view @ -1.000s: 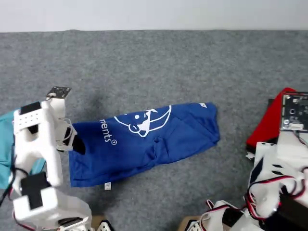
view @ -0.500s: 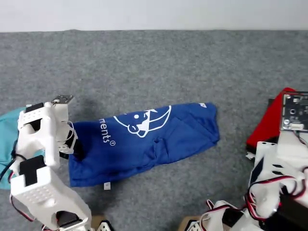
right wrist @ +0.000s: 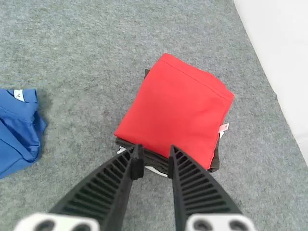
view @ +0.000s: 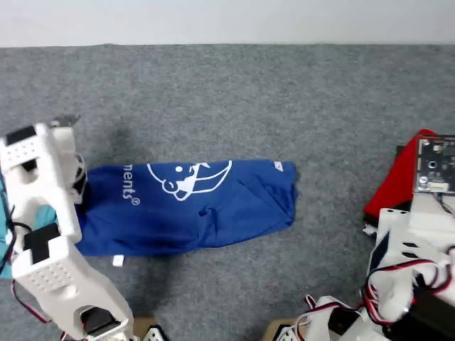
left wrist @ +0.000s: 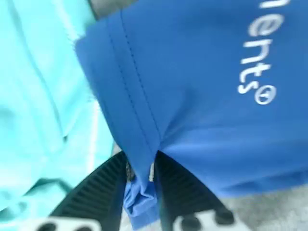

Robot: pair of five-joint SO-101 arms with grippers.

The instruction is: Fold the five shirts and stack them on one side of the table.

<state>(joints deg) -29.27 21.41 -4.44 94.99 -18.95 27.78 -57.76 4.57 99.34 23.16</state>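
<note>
A folded blue shirt [view: 188, 204] with white print lies across the grey table in the high view. My left gripper [left wrist: 140, 168] is shut on the hem of this blue shirt [left wrist: 192, 86] at its left end, over a turquoise shirt [left wrist: 38, 120]. In the high view the left arm [view: 43, 192] stands at the table's left edge, with the turquoise shirt [view: 4, 234] showing behind it. My right gripper [right wrist: 151, 161] hangs above the near edge of a folded red shirt [right wrist: 175, 113] that tops a small stack; its fingers stand slightly apart and hold nothing.
The red shirt's stack [view: 398, 181] sits at the table's right edge, partly hidden by the right arm [view: 419, 241]. A dark garment [right wrist: 144, 159] lies under the red one. Bare grey table surface [view: 234, 99] stretches behind the blue shirt.
My left arm has pulled the blue shirt leftward across the table, towards the turquoise shirt. The shirt now lies straighter and flatter. The right arm has not moved.
</note>
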